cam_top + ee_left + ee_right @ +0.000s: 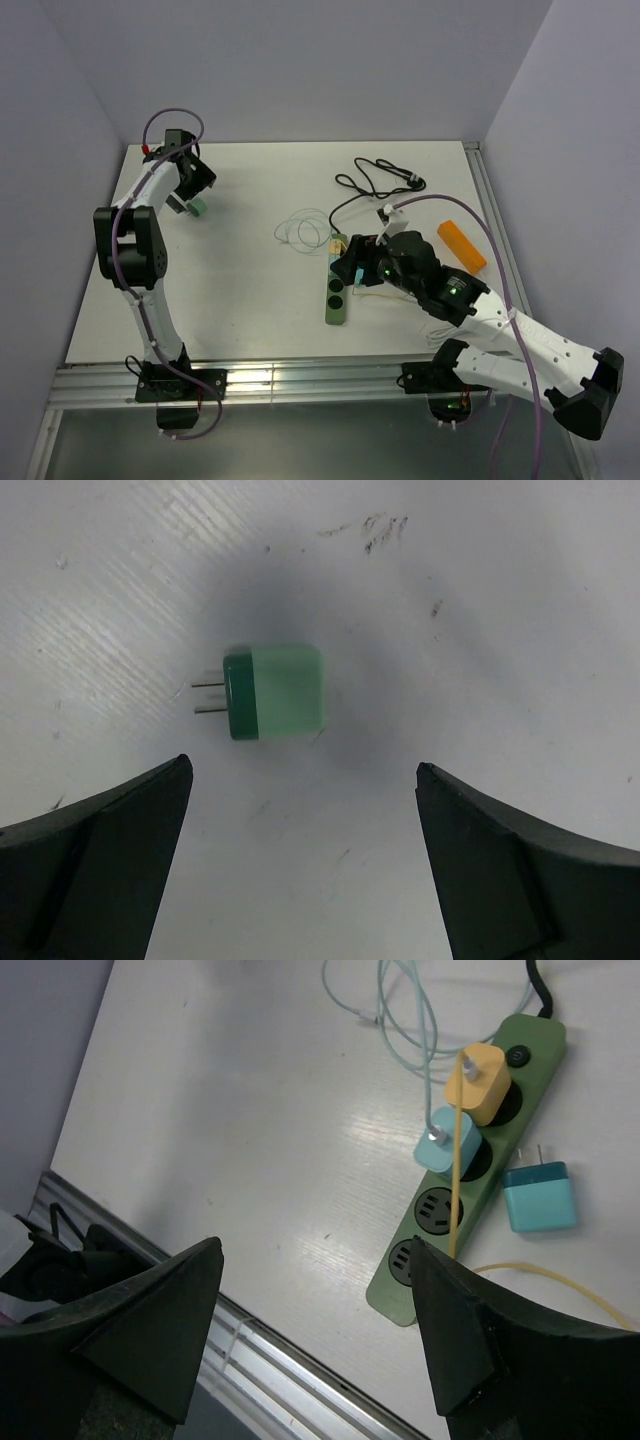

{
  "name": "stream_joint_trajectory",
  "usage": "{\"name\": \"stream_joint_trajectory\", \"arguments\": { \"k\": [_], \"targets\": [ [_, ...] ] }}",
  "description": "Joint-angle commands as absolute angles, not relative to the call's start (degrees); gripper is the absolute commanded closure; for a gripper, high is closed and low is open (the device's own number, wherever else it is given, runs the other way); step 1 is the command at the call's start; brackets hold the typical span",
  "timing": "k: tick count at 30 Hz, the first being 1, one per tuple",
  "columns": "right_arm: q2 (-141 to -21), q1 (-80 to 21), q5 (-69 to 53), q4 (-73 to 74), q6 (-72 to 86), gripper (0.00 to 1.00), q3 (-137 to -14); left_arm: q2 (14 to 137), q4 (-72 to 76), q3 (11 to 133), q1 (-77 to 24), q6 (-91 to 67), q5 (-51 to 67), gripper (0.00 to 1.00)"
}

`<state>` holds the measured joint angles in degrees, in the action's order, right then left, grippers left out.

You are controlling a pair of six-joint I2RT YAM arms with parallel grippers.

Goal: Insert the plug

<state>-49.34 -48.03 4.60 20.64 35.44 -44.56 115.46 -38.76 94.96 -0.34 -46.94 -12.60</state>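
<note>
The green plug (275,692) lies on its side on the white table (520,610), a little above centre in my left wrist view, its two metal prongs pointing toward the left edge of the frame. The left gripper (302,774) has its fingers spread wide in the lower corners, with the plug beyond the gap and touching neither. From overhead the same plug (197,208) is only a small pale green patch at the upper left, partly covered by the left gripper (186,200), and I cannot read its prongs there. The power strip (432,1207) runs diagonally through the upper right of my right wrist view, with a yellow adapter (482,1078) and a light-blue adapter (445,1140) seated in it, two sockets bare below them, and a teal adapter (540,1198) lying on the table just beside it. The right gripper (315,1260) is spread and holds nothing. Overhead, that gripper (352,262) sits over the strip (337,295) and partly hides the adapters — but only that view shows the orange block (461,243) at right and the black cable (375,180) coiled above.
</note>
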Motion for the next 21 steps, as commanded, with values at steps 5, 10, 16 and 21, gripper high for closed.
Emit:
{"name": "stream_joint_trajectory", "arguments": {
  "k": [5, 10, 16, 21],
  "targets": [
    [-45.97, -44.74, 2.55, 20.21, 33.66, 0.18, -41.49, 121.37, -41.84, 101.69, 0.43, -44.47, -16.43, 0.03],
    [-45.18, -43.07, 2.11, 20.22, 33.66, 0.18, -40.34, 122.69, -40.08, 100.73, 1.93, -44.47, -16.61, 0.06],
    [-45.70, -42.63, 1.23, 19.60, 33.66, 0.18, -40.08, 124.62, -38.06, 101.34, 2.90, -44.39, -15.56, 0.09],
    [-45.53, -42.45, 1.67, 19.42, 33.75, 0.18, -39.46, 125.94, -36.39, 101.95, 3.34, -43.60, -12.58, 0.12]
  ]
}}
